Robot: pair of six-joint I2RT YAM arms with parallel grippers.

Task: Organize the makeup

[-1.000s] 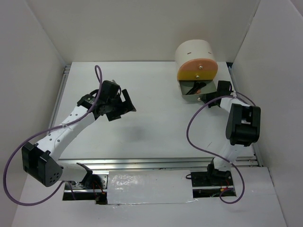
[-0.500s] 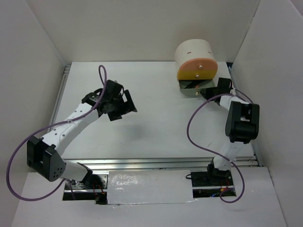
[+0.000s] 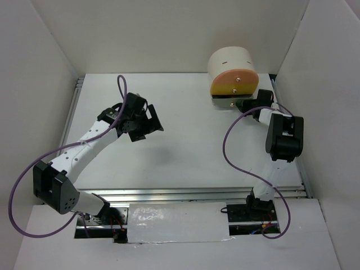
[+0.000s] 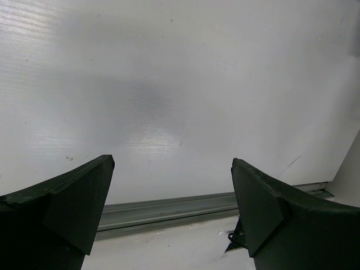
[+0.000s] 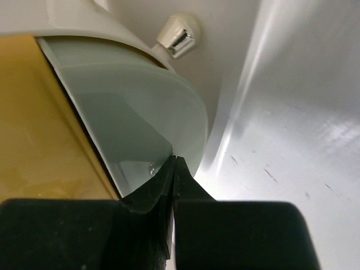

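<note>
nearest, the left gripper (image 4: pixel 171 164) is held above the bare table (image 3: pixel 185 152) on the left side. its jaws are spread wide with nothing between them. it is judged to be parked there so that the way is kept free for the other arm. farther back and to the right, the right gripper (image 5: pixel 174 164) is seen with its fingertips pressed together and nothing pinched between them. the tips are set against the edge of the pale green drawer front (image 5: pixel 140 112), next to the yellow drawer front (image 5: pixel 39 112). closed fingers make a stiff point, so the pose is read as a push to seat that drawer. from above the drawer shows only as a thin strip under the box (image 3: pixel 230 64). a small knob (image 5: pixel 179 35) beyond the fingers is not grasped. no makeup can be found in any view. it is presumed to be shut inside the drawers at the far right, though this cannot be confirmed. if so, the task is judged nearly done.
</note>
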